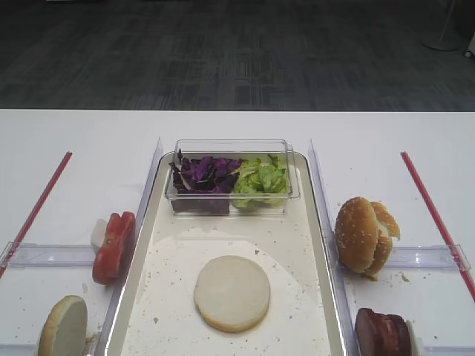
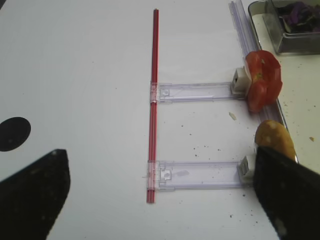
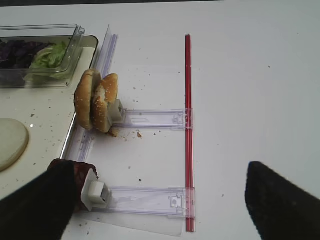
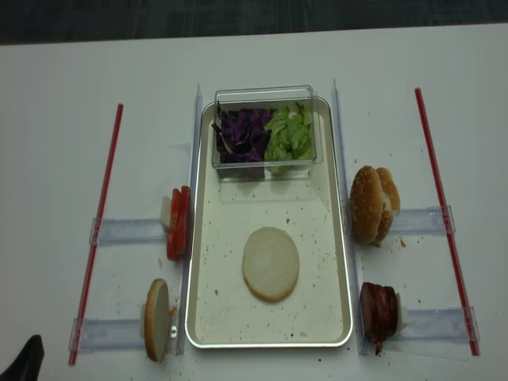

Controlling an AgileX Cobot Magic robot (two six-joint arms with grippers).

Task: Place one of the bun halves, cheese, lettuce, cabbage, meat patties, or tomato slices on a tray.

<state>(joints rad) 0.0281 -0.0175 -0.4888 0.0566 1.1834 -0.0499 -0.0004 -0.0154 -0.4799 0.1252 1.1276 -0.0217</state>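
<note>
A flat cream bun half [image 1: 232,292] lies in the near middle of the silvery-rimmed tray [image 4: 270,343]. Another bun half [image 4: 155,319] stands on edge left of the tray, beside red tomato slices [image 4: 178,222]. Dark meat patties [image 4: 379,311] stand on edge right of the tray. Purple cabbage [image 1: 204,174] and green lettuce [image 1: 260,180] fill a clear box at the tray's far end. No cheese shows. My left gripper [image 2: 160,200] hangs open over bare table, its right finger near the standing bun half [image 2: 274,137]. My right gripper [image 3: 160,202] is open too, one finger in front of the patties [image 3: 80,172].
Domed sesame buns [image 1: 364,236] stand on edge right of the tray. Clear plastic rails [image 2: 200,91] and red strips [image 3: 188,125] lie on the white table on both sides. Crumbs dot the tray floor.
</note>
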